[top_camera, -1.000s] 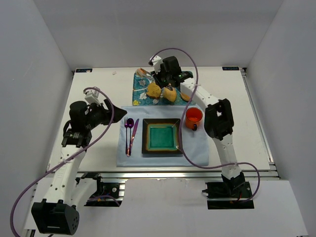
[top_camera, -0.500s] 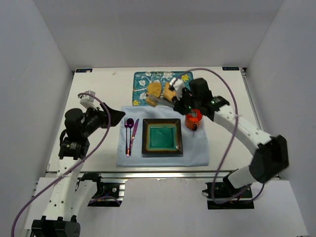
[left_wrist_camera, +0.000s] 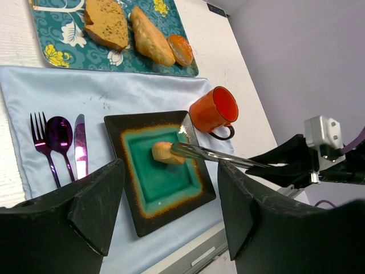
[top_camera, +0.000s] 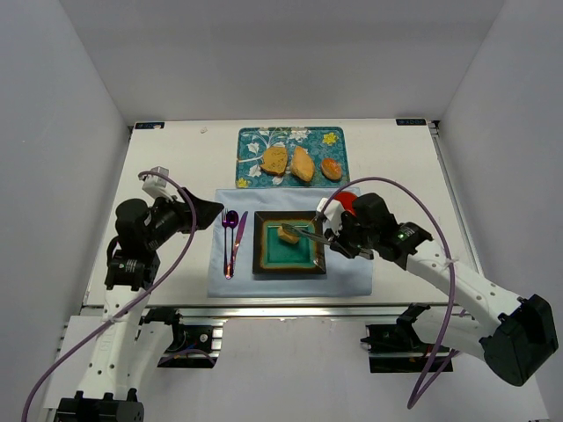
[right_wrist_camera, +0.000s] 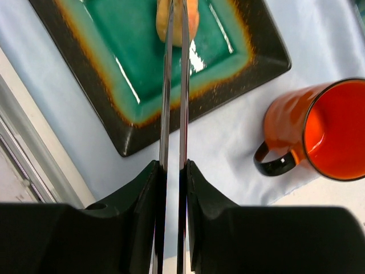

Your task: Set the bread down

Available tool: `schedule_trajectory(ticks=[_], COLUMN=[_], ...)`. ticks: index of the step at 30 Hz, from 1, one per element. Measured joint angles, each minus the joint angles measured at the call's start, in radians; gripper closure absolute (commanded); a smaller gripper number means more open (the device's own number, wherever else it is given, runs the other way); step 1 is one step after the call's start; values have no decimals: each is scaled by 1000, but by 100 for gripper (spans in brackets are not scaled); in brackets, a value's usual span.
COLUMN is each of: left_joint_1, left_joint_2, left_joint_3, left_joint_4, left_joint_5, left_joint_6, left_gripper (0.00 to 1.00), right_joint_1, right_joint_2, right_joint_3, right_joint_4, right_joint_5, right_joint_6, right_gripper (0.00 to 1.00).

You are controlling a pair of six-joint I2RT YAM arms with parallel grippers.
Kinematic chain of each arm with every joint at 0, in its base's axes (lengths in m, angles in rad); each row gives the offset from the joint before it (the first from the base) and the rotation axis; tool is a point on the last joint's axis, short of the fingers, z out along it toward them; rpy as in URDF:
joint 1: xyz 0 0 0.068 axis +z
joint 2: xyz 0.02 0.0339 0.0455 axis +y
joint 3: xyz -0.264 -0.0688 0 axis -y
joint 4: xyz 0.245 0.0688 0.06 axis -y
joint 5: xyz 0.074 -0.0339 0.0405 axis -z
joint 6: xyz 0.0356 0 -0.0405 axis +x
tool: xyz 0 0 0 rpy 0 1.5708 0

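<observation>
The bread, a small pale orange-tan bun, is pinched between the tips of metal tongs over the back part of the teal square plate. I cannot tell whether it touches the plate. My right gripper is shut on the tongs' handles, just right of the plate. The right wrist view shows its fingers squeezing the tongs with the bread at their tips. My left gripper is open and empty, left of the cutlery. The left wrist view shows the bread on the plate.
A patterned tray at the back holds a dark bread slice, a long roll and a small orange-brown roll. An orange mug stands right of the plate. A fork, spoon and knife lie on the blue cloth.
My right arm has swung from the tray down to the plate, carrying the bread in the tongs. My left arm has barely shifted.
</observation>
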Motion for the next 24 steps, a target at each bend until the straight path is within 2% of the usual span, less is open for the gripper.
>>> schedule_trajectory(ticks=[2,4,5,8,9,11,24], left_joint_1=[0,0,0,0,0,0,0], left_joint_2=[-8,-16,-21,-41,-48,-58,-65], left_joint_3=[0,0,0,0,0,0,0], left_joint_4=[-5,-8,-11,-25,-28,-33,-42], left_joint_5=[0,0,0,-1,-1,-1,-1], left_joint_6=[-1,-2,-2,-5,-5,-5,-7], left_gripper=[25,25,25,25,25,25,25], right_joint_1=[0,0,0,0,0,0,0], right_joint_2=[-6,-13,-16,-25,-29,-37,-97], right_joint_3=[-19,-30,-33,-34,-34,-34,-33], right_joint_4=[1,1,1,-8,-13,-21,-52], right_joint_5=[7,8,8,5,3,-1,-42], right_joint_6=[-10,-19,-24,-36,-37,-41,-35], right_gripper=[86,79,69,54,52,49,46])
